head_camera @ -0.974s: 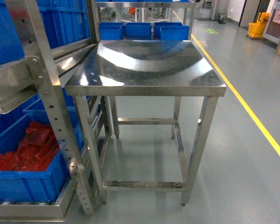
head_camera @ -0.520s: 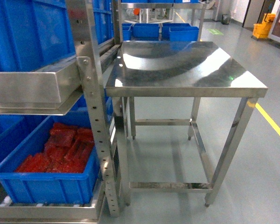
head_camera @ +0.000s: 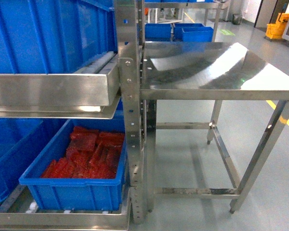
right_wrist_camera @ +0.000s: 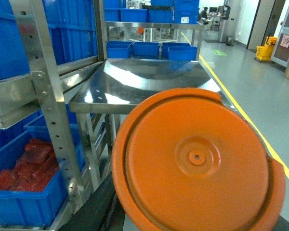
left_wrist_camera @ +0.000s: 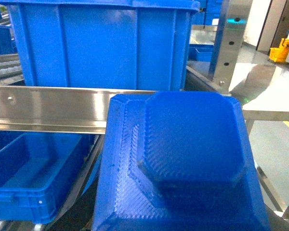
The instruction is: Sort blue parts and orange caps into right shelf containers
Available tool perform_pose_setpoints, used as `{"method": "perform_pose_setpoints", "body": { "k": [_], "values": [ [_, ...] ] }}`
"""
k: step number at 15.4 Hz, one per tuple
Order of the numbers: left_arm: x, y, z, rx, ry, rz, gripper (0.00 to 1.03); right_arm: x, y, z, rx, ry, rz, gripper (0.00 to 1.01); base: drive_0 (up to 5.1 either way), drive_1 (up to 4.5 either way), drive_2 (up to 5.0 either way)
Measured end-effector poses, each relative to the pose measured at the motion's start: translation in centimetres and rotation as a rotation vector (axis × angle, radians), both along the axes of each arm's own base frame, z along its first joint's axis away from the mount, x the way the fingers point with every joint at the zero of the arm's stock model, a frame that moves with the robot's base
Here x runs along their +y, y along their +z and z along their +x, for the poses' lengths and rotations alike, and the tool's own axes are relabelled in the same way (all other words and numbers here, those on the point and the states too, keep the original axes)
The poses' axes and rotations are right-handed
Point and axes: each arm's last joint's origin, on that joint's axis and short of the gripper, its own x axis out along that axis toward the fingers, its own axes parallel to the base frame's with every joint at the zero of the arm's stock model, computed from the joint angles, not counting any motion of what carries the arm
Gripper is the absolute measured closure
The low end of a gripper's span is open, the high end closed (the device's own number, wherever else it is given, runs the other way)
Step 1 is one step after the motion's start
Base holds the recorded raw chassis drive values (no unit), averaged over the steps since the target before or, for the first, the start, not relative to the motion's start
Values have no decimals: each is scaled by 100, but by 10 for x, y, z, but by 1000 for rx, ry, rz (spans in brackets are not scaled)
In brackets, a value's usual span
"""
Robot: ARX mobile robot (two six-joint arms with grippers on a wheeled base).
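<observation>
Bright-blue ribbed bins [head_camera: 53, 36] fill the steel shelf [head_camera: 48, 89], one holding red parts [head_camera: 89, 154].

Shelf rack [head_camera: 130, 96] left, table [head_camera: 216, 62] right, bin [head_camera: 77, 185] on lowest shelf.

The desk [head_camera: 216, 62] is bare polished metal, its top glossy enough to mirror the lights in broad bright streaks. The shelf frame [head_camera: 131, 120] on the left is brushed steel with a duller sheen, pierced by rows of holes. The left shelf containers [head_camera: 48, 33] are smooth bright-blue plastic with ribbed walls. In the left wrist view the blue part [left_wrist_camera: 183, 159] shows a fine, layered, matt texture. In the right wrist view the orange cap [right_wrist_camera: 197, 163] is smooth plastic with a soft satin sheen. The floor [head_camera: 183, 159] is smooth, faintly glossy grey.
</observation>
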Motion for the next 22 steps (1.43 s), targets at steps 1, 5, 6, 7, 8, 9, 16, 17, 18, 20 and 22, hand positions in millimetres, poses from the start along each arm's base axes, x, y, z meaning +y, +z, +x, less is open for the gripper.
{"method": "perform_pose_setpoints", "body": {
  "k": [1, 5, 6, 7, 8, 9, 16, 17, 18, 20, 22],
  "values": [
    [0, 0, 0, 0, 0, 0, 60, 0, 0, 0, 1, 0, 0, 57, -506, 240, 240],
    [0, 0, 0, 0, 0, 0, 60, 0, 0, 0, 0, 0, 0, 57, -507, 238, 238],
    [0, 0, 0, 0, 0, 0, 60, 0, 0, 0, -1, 0, 0, 57, -505, 240, 240],
    [0, 0, 0, 0, 0, 0, 60, 0, 0, 0, 2, 0, 0, 57, -505, 240, 240],
    [0, 0, 0, 1, 0, 0, 60, 0, 0, 0, 1, 0, 0, 57, -505, 240, 240],
    [0, 0, 0, -3, 0, 0, 60, 0, 0, 0, -2, 0, 0, 57, -505, 240, 240],
    [0, 0, 0, -4, 0, 0, 60, 0, 0, 0, -1, 0, 0, 57, -505, 240, 240],
    [0, 0, 0, -1, 0, 0, 60, 0, 0, 0, 2, 0, 0, 57, -505, 240, 240],
    [0, 0, 0, 0, 0, 0, 60, 0, 0, 0, 2, 0, 0, 57, -505, 240, 240],
    [0, 0, 0, 0, 0, 0, 60, 0, 0, 0, -1, 0, 0, 57, -505, 240, 240],
    [0, 0, 0, 0, 0, 0, 60, 0, 0, 0, 1, 0, 0, 57, -498, 248, 248]
  ]
}}
